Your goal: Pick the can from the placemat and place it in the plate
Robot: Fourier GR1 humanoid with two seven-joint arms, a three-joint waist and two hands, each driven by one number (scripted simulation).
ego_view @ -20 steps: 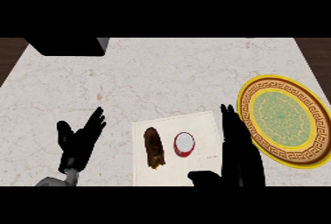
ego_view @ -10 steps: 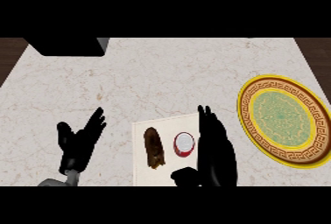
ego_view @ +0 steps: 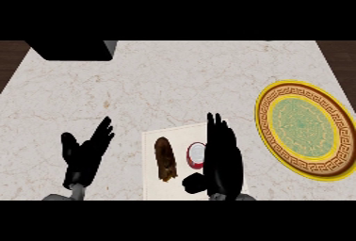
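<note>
A small red can (ego_view: 196, 155) with a white top stands on the white placemat (ego_view: 156, 188) near the view's lower edge. My right hand (ego_view: 222, 159) is just to the can's right, fingers straight and pointing away from me, thumb out below the can; it hides the can's right side. A round plate (ego_view: 303, 128) with a yellow rim, brown patterned band and green centre lies on the counter to the right, with nothing on it. My left hand (ego_view: 84, 156) rests open at the lower left, fingers up.
A brown oblong object (ego_view: 165, 158) lies on the placemat left of the can. A black box (ego_view: 71, 49) sits at the counter's far left corner. The marble counter (ego_view: 173, 84) stretches between it and the placemat.
My right hand has slid left across the placemat, from beside the plate to right next to the can. The left hand, can and plate have not moved.
</note>
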